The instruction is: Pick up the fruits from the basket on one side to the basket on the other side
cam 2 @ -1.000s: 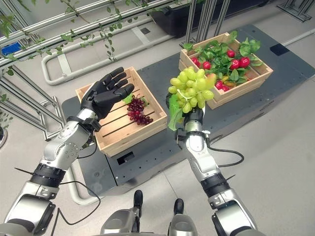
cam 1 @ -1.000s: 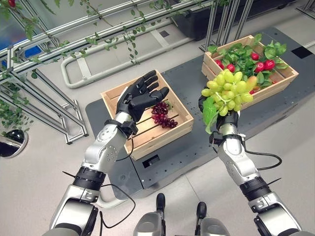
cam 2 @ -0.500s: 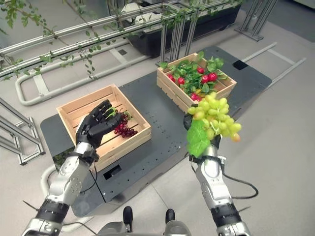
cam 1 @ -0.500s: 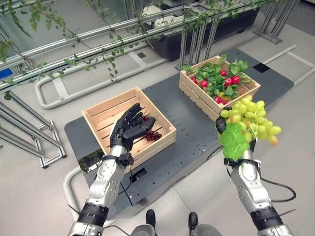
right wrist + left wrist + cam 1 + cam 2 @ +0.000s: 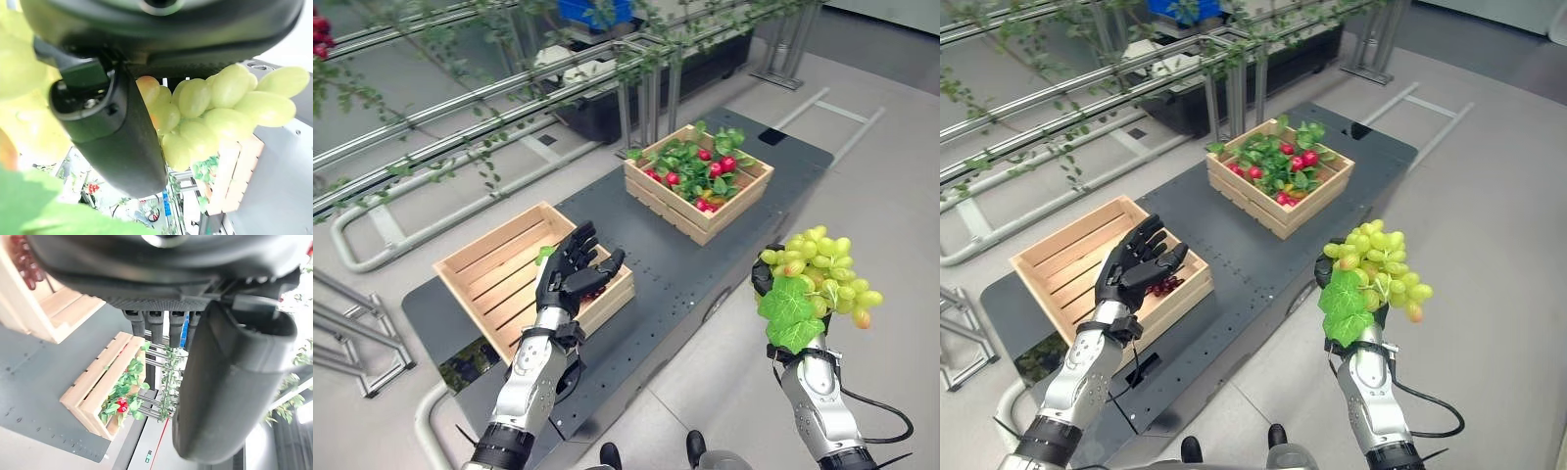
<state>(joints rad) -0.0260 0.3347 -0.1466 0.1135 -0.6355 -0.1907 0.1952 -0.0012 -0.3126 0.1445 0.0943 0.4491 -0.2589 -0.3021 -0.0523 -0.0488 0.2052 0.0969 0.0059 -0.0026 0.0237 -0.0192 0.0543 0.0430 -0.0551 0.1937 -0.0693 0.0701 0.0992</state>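
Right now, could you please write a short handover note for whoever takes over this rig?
Right robot hand: shut on the green grape bunch, held up off the platform's near edge, clear of both crates.
Left robot hand: open, empty, raised over the left crate.
Left crate: one dark red grape bunch inside.
Right crate: red fruits among leaves.
Done: green bunch picked up.
Left: carry it away to the right, release, then the remaining fruits.

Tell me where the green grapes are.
The green grapes are in the right robot hand, raised over the floor, right of the dark platform.
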